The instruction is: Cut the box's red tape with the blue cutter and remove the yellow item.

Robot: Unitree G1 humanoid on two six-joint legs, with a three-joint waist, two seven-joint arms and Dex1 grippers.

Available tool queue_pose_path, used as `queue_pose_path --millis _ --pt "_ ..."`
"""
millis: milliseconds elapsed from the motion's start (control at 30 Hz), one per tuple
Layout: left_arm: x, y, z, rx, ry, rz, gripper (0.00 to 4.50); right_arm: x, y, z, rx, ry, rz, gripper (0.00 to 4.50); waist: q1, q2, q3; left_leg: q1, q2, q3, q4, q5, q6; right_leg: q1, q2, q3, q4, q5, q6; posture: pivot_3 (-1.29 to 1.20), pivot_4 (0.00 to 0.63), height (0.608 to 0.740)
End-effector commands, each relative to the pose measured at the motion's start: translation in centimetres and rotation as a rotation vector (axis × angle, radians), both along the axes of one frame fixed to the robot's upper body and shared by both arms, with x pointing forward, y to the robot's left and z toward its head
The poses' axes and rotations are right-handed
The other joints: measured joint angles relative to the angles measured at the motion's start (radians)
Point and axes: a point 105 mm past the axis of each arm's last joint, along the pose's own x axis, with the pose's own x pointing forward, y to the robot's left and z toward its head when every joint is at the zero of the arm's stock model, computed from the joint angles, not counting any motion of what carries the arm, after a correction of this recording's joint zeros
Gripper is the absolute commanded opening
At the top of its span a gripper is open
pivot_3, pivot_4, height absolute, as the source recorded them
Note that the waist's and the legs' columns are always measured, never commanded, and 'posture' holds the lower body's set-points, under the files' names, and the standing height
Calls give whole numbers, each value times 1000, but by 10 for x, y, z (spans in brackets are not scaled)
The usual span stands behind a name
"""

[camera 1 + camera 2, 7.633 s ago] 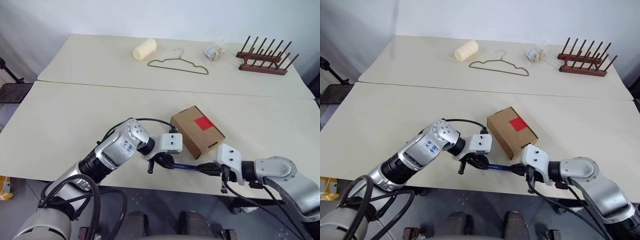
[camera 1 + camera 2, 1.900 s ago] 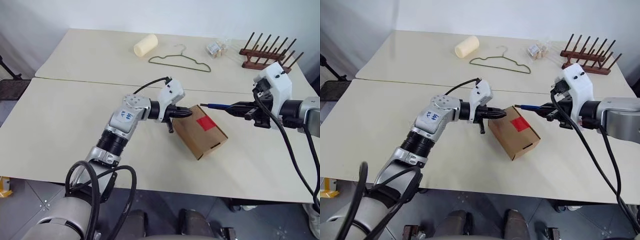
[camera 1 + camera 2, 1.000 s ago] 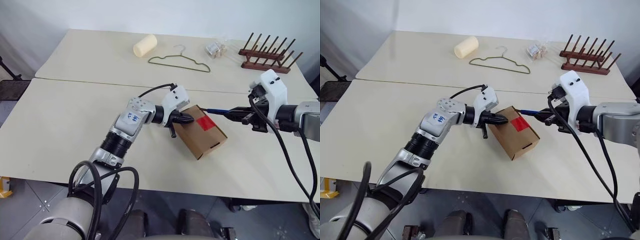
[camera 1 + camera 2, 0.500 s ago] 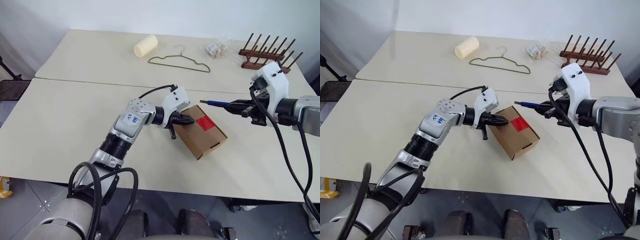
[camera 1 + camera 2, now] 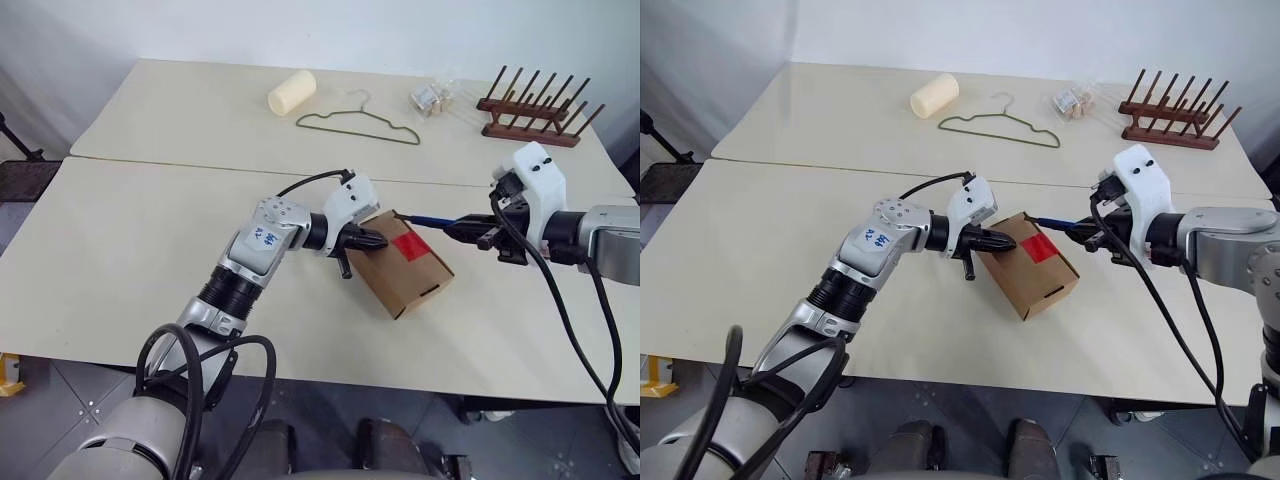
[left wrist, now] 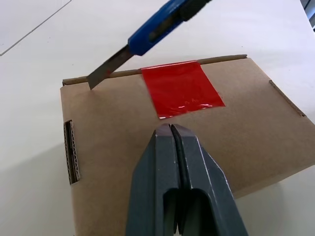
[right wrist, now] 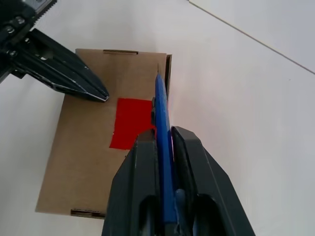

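I keep my left gripper (image 5: 374,240) clenched empty, pressing its tips on the box (image 5: 400,275) to steady the matte brown cardboard near the table's (image 5: 120,250) front. The glossy red tape (image 5: 410,244) sits on top. Beyond, my right gripper (image 5: 478,229) grasps the slim blue cutter (image 5: 432,219), blade resting on the far seam edge beside the tape.

Brown box (image 5: 405,270), red tape (image 5: 408,244) (glossy), blue cutter (image 5: 432,220), black-fingered hands, cream table (image 5: 120,230)

right pincer (image 7: 165,140) grips blue cutter (image 7: 162,128) | over box (image 7: 83,167) | red tape (image 7: 130,123)
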Motion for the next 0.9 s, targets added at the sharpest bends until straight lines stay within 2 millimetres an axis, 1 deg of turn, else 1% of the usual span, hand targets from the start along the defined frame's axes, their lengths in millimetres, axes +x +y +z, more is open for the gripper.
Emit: queue_pose_path --millis 33,133,567,733,833,900 --pt "-4 2 -12 33 34 -4 0 2 -4 18 28 -69 -16 132 0 0 0 0 0 0 0 0 0 0 0 0 0 0 0 0 150 740" --pt "-4 2 -12 34 34 -3 0 2 -2 21 38 -70 -7 132 -1 0 0 0 0 0 0 0 0 0 0 0 0 0 0 0 150 740" --pt "-5 2 -12 36 37 -3 0 1 -7 3 -11 -31 -23 132 -1 0 0 0 0 0 0 0 0 0 0 0 1 0 0 0 150 740" --pt "-4 3 -12 38 37 0 0 -2 -4 -1 -6 -5 -1 132 -1 0 0 0 0 0 0 0 0 0 0 0 1 0 0 0 150 740" --pt "-3 4 -12 38 37 3 0 -2 -3 1 2 -18 4 132 -1 0 0 0 0 0 0 0 0 0 0 0 1 0 0 0 150 740" --pt "-4 4 -12 39 37 2 0 4 -7 7 1 -57 -29 132 -1 0 0 0 0 0 0 0 0 0 0 0 1 0 0 0 150 740"
